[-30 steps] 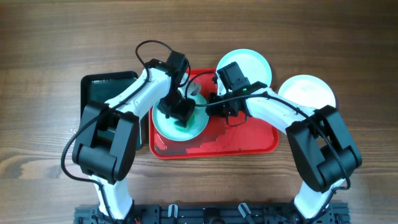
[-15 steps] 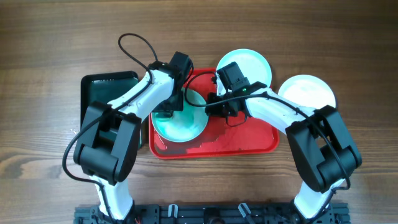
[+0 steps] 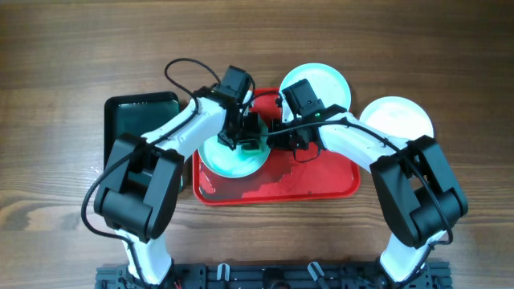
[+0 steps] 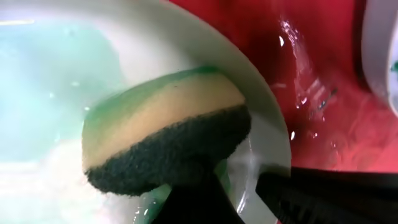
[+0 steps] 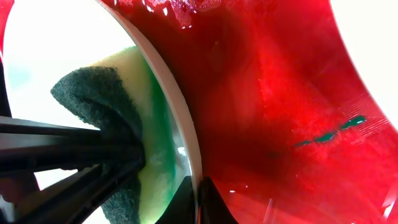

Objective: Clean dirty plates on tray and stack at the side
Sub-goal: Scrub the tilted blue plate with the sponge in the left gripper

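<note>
A pale mint plate [image 3: 229,160] lies on the left part of the red tray [image 3: 321,181], wet with green-tinted foam. My left gripper [image 3: 249,132] is shut on a yellow sponge with a dark green scrub side [image 4: 165,134] and presses it on the plate's inside near the right rim [image 4: 261,106]. My right gripper [image 3: 277,138] is shut on that plate's rim [image 5: 171,112], pinching it between its fingers [image 5: 196,202]. A second pale plate [image 3: 316,83] lies at the tray's far edge. A third pale plate [image 3: 396,120] lies on the table at the right.
A smaller black tray [image 3: 140,120] stands left of the red tray. The red tray's floor [image 5: 280,93] is wet, with a green smear [image 5: 329,134]. The wooden table [image 3: 64,72] surrounds both trays.
My left gripper has carried the sponge from the plate's middle to its left side, then across to its right rim beside the right gripper. The right arm has not moved.
</note>
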